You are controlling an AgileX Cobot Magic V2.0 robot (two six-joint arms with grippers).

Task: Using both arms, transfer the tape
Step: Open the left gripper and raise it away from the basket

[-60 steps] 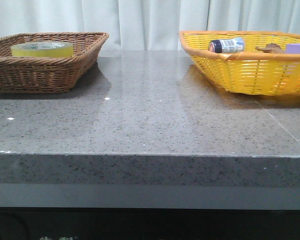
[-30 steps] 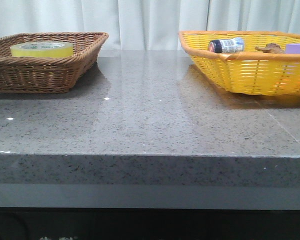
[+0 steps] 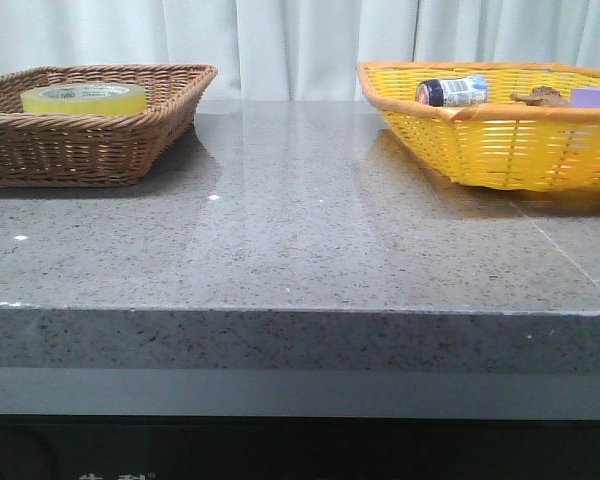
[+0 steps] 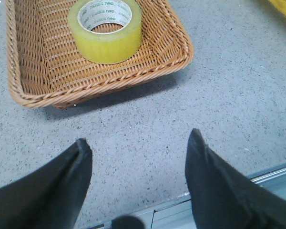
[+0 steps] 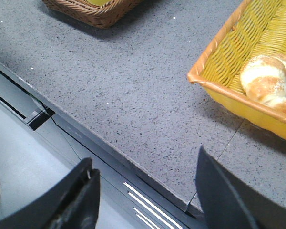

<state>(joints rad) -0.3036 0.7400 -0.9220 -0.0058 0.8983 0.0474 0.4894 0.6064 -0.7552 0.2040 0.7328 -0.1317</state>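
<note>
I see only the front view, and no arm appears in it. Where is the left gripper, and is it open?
Observer: The left gripper is open, over bare table just outside the brown basket; it holds nothing.
Operator: How does the tape lie?
Observer: The tape lies flat, its white core with green print facing up.
Operator: And the right arm?
Observer: The right gripper is open too, at the table's front edge, beside the yellow basket, where a croissant lies.

Tape [image 3: 83,98] lies flat in the brown basket [image 3: 100,150] (left side).
</note>
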